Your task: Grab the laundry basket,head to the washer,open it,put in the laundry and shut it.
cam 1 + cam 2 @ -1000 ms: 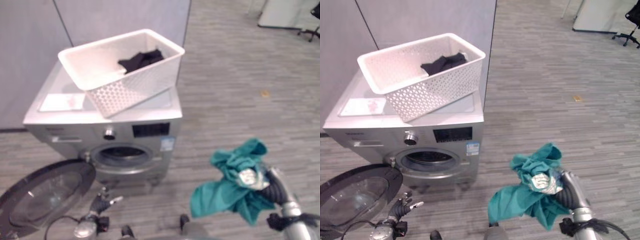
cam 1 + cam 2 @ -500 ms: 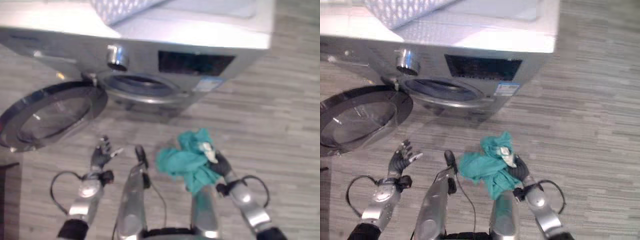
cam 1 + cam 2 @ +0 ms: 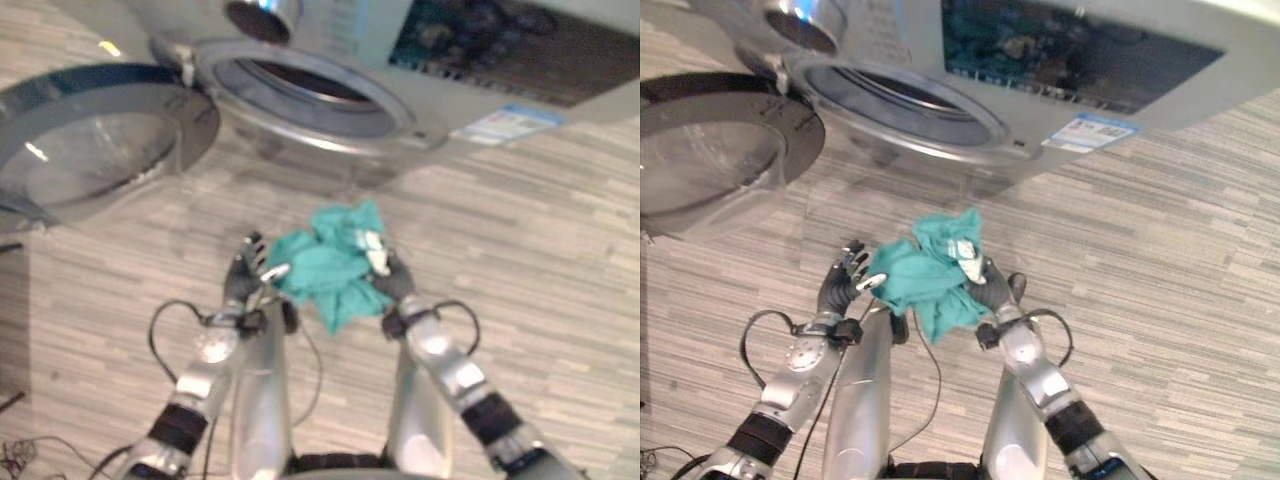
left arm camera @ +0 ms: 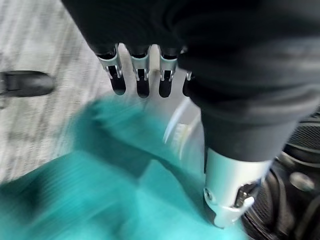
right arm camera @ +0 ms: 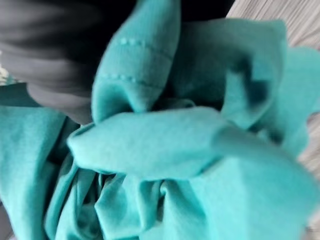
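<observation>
Step in hand: loading the cloth (image 3: 330, 270) into the washer (image 3: 420, 60). Right hand (image 3: 388, 277) is clenched on the teal cloth, which bunches over its fingers & hangs low in front of the robot, near side of the drum opening (image 3: 305, 90). Left hand (image 3: 245, 282) sits just left of the cloth w/ fingers (image 4: 142, 75) straight & relaxed, holding nothing, tips close to the fabric. Door (image 3: 90, 140) is swung wide to the left, so the opening is clear. To do this well, imo: bring the right hand up & far toward the opening, get the whole wad past the rim before letting go, since loose ends hanging out would probably catch in the door seal. Left hand could tuck the dangling lower flap in, or stay left, clear of the door's swing. Cloth is soft & floppy, likely to drape over the rim, so push deep, then release.
</observation>
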{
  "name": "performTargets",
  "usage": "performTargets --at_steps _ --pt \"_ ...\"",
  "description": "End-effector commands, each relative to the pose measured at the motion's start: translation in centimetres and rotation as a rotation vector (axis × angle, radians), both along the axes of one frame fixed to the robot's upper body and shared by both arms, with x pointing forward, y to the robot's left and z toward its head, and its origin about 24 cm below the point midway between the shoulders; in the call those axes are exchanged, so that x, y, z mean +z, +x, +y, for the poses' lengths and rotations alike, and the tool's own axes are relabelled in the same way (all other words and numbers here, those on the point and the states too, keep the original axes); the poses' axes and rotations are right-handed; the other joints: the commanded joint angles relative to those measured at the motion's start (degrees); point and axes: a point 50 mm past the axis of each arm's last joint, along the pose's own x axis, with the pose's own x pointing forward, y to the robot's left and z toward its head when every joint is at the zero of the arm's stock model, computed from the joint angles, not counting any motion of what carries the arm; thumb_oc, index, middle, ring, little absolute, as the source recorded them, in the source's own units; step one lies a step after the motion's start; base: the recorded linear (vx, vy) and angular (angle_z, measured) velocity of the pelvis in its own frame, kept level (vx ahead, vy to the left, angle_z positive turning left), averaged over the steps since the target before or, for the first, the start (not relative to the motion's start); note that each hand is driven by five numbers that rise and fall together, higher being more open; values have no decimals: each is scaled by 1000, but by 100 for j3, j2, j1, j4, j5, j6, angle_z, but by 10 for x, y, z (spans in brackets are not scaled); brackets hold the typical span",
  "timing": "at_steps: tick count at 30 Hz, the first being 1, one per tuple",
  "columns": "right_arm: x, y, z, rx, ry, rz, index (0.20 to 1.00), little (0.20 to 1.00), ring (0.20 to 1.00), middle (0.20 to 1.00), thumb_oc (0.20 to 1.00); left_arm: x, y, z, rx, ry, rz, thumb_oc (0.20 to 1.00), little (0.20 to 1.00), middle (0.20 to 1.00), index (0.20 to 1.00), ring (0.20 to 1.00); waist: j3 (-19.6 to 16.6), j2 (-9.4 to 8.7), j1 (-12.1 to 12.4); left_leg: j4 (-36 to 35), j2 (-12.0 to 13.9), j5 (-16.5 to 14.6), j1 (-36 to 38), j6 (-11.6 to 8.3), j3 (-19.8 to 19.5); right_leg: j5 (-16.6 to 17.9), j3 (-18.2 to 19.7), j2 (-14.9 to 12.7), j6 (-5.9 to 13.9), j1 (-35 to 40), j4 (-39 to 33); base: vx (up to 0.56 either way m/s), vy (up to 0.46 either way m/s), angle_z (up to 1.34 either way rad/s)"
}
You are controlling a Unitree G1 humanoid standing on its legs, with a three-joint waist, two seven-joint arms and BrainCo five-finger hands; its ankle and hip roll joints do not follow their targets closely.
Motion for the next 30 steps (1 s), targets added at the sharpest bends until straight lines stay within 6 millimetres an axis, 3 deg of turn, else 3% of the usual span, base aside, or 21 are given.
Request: performTargets --at_steps 1,3,6,11,12,13,14,16,17,26,30 --pt "-8 -25 1 -13 38 -11 200 200 200 200 200 -5 -12 -3 36 -32 7 1000 1000 1000 1000 1000 -207 95 -13 609 483 -830 -43 -134 59 182 -7 -296 138 115 -148 44 16 -5" --pt "0 -15 4 -39 29 -51 200 200 200 200 200 -2 -12 -5 38 -39 -6 1000 1000 1000 1000 1000 -232 134 4 999 463 -1007 -307 -44 -38 13 54 -318 89 -141 217 22 4 -8" --pt "3 -11 6 -47 26 -70 200 200 200 200 200 0 -11 -5 37 -40 -15 1000 1000 1000 1000 1000 -251 154 8 1106 441 -1055 -410 -23 -57 -53 66 -336 70 -239 344 4 0 -1" --pt "23 13 4 -151 36 -153 200 200 200 200 200 11 -10 -4 34 -54 -68 1000 1000 1000 1000 1000 -391 263 95 1426 293 -1159 -895 62 -229 -256 104 -414 -8 -719 834 9 -6 17" --pt "36 28 3 -219 56 -191 200 200 200 200 200 14 -17 -6 -2 -76 -78 1000 1000 1000 1000 1000 -483 344 212 1556 216 -1182 -1118 82 -313 -380 105 -469 -58 -889 1006 21 -24 23" --pt "36 28 4 -219 58 -191 200 200 200 200 200 14 -17 -5 -2 -75 -79 1000 1000 1000 1000 1000 -494 341 215 1569 216 -1186 -1141 82 -318 -385 104 -470 -59 -908 1016 37 -39 18" --pt "51 46 -2 -298 67 -230 200 200 200 200 200 13 -23 -8 -47 -82 -77 1000 1000 1000 1000 1000 -568 425 360 1657 153 -1194 -1276 90 -359 -450 109 -519 -84 -1019 1151 22 -14 13" --pt "60 54 -5 -327 78 -249 200 200 200 200 200 14 -24 -8 -67 -82 -81 1000 1000 1000 1000 1000 -600 444 427 1711 131 -1208 -1352 91 -372 -482 113 -544 -96 -1084 1226 30 -15 25" --pt "78 65 -13 -391 79 -305 200 200 200 200 200 15 -26 -10 -109 -88 -81 1000 1000 1000 1000 1000 -644 479 564 1763 87 -1216 -1439 88 -408 -533 96 -581 -107 -1132 1310 35 -20 25" --pt "125 84 -46 -532 131 -436 200 200 200 200 200 18 -23 -21 -187 -90 -93 1000 1000 1000 1000 1000 -741 628 893 1865 -155 -1208 -1779 94 -549 -725 68 -777 -141 -1354 1597 34 -18 17" --pt "155 89 -53 -550 24 -556 200 200 200 200 200 11 -25 -21 -210 -76 -73 1000 1000 1000 1000 1000 -813 732 1077 1853 -286 -1165 -1910 70 -598 -793 38 -865 -127 -1414 1653 38 -3 14"
